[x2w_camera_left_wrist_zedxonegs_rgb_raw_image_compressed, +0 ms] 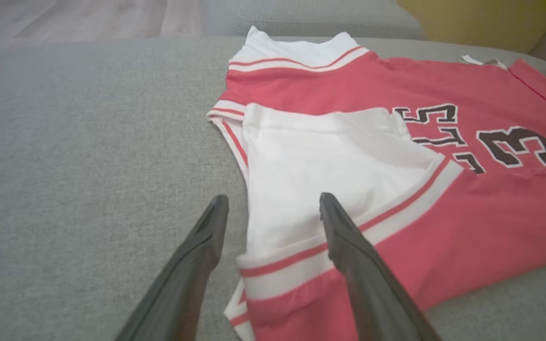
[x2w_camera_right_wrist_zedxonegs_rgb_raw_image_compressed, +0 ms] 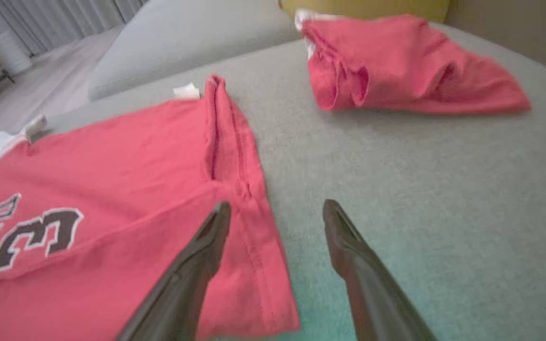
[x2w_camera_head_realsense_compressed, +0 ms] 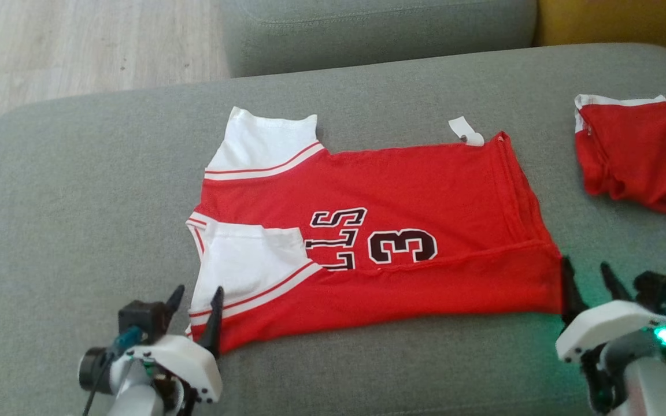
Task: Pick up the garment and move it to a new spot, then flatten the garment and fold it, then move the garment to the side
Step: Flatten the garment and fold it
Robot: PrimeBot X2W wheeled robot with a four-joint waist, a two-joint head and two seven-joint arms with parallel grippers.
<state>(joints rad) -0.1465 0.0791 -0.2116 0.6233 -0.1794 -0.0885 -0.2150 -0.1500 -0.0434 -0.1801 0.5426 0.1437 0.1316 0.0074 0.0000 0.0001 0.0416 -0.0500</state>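
The red jersey (x2w_camera_head_realsense_compressed: 379, 242) is lying partly folded on the grey cushion (x2w_camera_head_realsense_compressed: 78, 202), its near edge turned over the lettering. The left pincer (x2w_camera_head_realsense_compressed: 199, 292) is standing open, straddling the white-sleeved near-left corner. The right pincer (x2w_camera_head_realsense_compressed: 585, 266) is standing open at the near-right hem. A second red garment (x2w_camera_head_realsense_compressed: 633, 153) is lying well apart, far right.

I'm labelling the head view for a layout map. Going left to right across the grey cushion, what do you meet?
Left gripper → red and white jersey → folded red garment. The right gripper is left out: it sits below that folded garment, sharing its span.
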